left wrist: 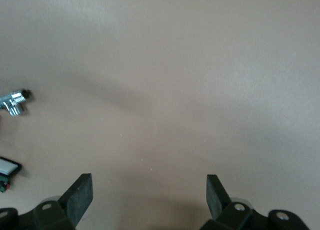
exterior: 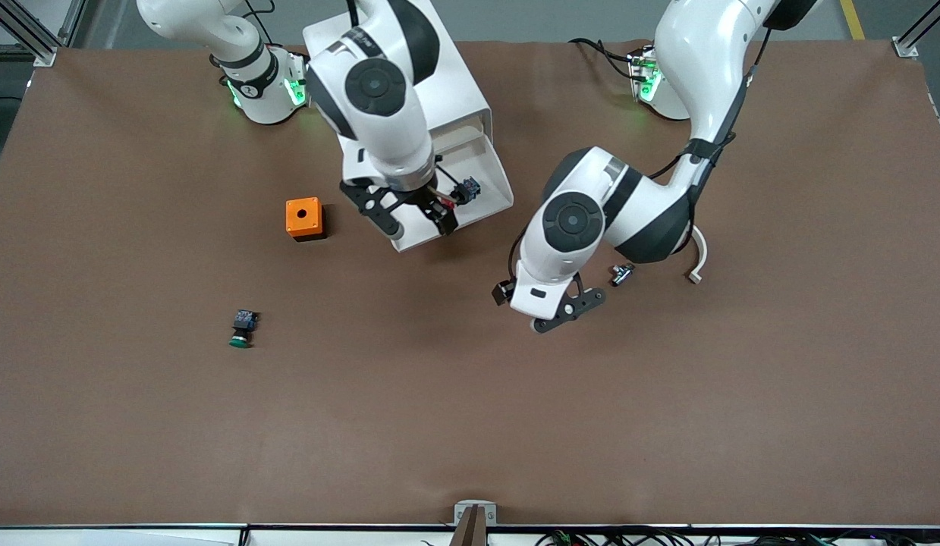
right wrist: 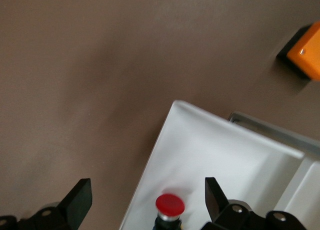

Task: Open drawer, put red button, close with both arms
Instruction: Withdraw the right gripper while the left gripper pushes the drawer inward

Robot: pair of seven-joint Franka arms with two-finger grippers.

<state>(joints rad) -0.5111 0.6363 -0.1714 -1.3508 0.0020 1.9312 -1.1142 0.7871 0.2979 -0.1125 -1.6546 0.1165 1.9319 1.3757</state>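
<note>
The red button lies in the open white drawer. The right claw hangs just over it with its fingers wide apart and nothing in them. So the button looks dropped in, and the next job is likely to shut the drawer.

The left claw is open too, with nothing in it. It hangs over the bare brown tabletop, near a small metal part.

To shut the drawer well, first lift the right claw up and out so it does not bump the button. Then put both claws on the drawer's front and push evenly. If one side pushes harder, the drawer may twist and stick.

The green button and the orange box should be left alone.
</note>
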